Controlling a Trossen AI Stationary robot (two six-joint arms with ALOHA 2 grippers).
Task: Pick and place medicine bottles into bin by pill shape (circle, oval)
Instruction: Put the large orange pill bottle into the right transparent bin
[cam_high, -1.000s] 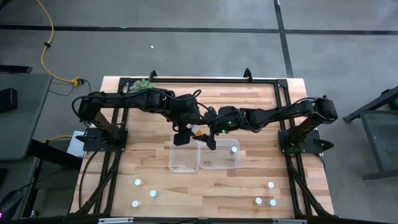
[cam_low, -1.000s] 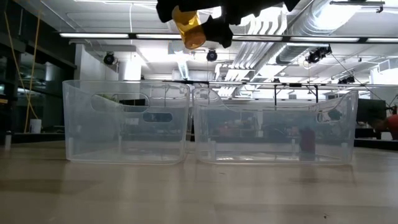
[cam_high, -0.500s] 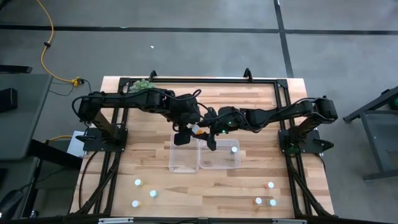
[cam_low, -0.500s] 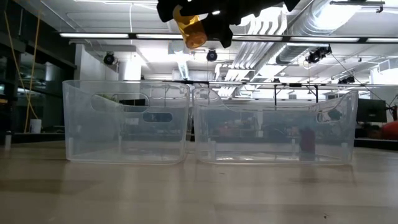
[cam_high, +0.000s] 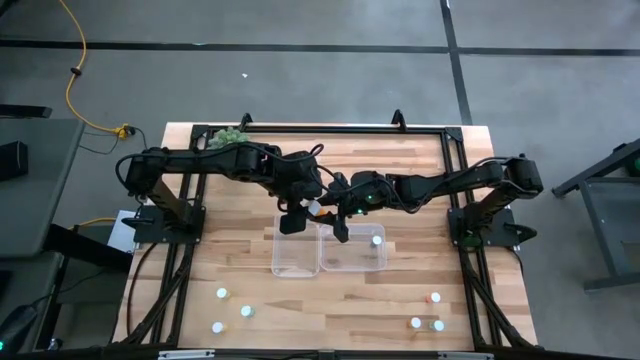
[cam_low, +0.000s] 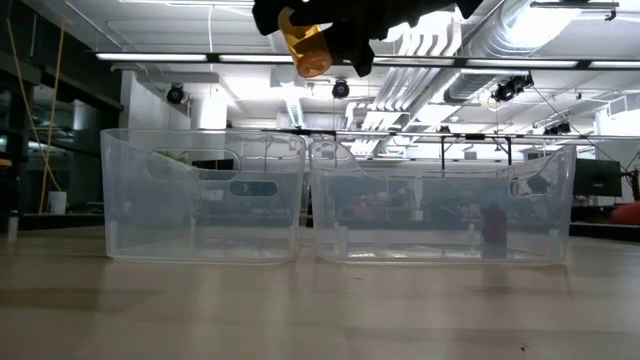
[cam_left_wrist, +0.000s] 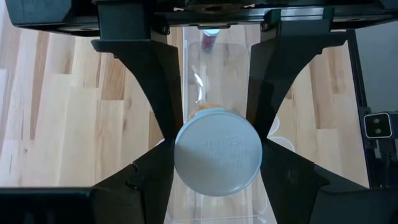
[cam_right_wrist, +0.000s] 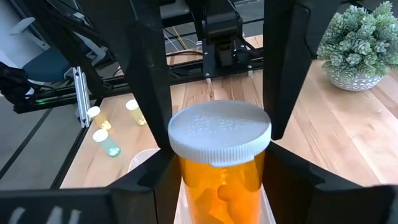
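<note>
One bottle lies inside the right bin; six wait on the counter nearby. Both pincers, left and right, clench an orange bottle above the bins.

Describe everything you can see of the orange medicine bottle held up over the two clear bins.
The orange medicine bottle is a small see-through amber cylinder with a ribbed white round cap and orange pills inside. It hangs tilted in mid-air above the inner edges of the two clear bins, touching neither. The left gripper and the right gripper both have their dark fingers against it.
</note>
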